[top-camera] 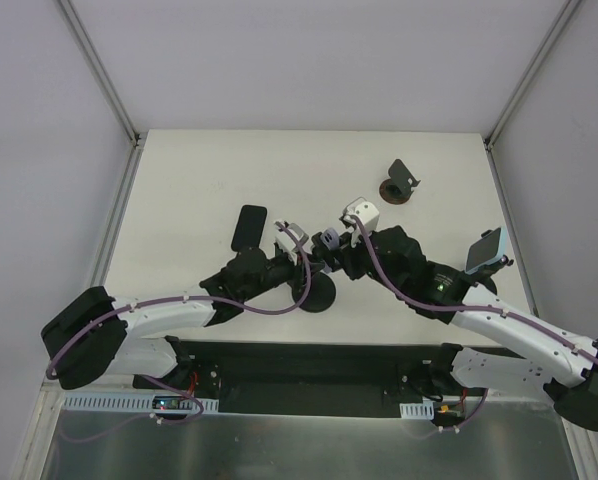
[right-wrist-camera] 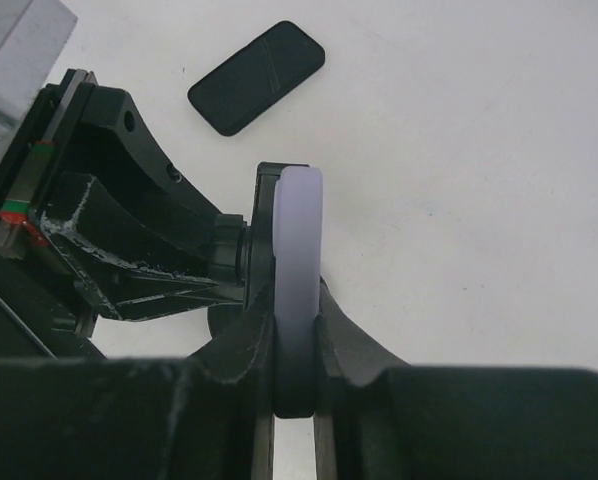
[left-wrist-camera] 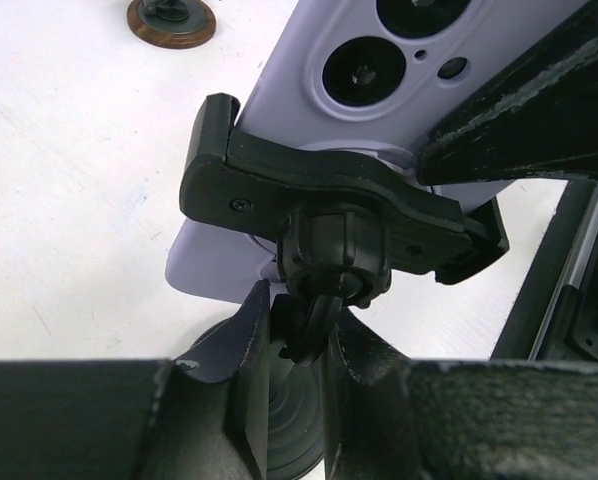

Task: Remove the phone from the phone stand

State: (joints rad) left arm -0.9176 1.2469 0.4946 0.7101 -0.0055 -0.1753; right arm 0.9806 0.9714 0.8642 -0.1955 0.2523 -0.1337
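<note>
A lavender phone (left-wrist-camera: 309,90) is clamped in a black phone stand (left-wrist-camera: 329,190) near the table's middle (top-camera: 328,240). My left gripper (left-wrist-camera: 299,310) is shut on the stand's neck, just below the ball joint and above the round base (top-camera: 317,292). My right gripper (right-wrist-camera: 297,310) is shut on the phone's edge (right-wrist-camera: 299,250), with one finger on each face. The stand's clamp (right-wrist-camera: 262,240) still sits against the phone's back. In the top view the two grippers meet, left (top-camera: 301,262) and right (top-camera: 336,247).
A black phone (top-camera: 248,228) lies flat just left of the grippers, and also shows in the right wrist view (right-wrist-camera: 257,77). An empty black stand on a brown base (top-camera: 399,183) is at the back right. Another phone on a stand (top-camera: 484,252) is at the right edge.
</note>
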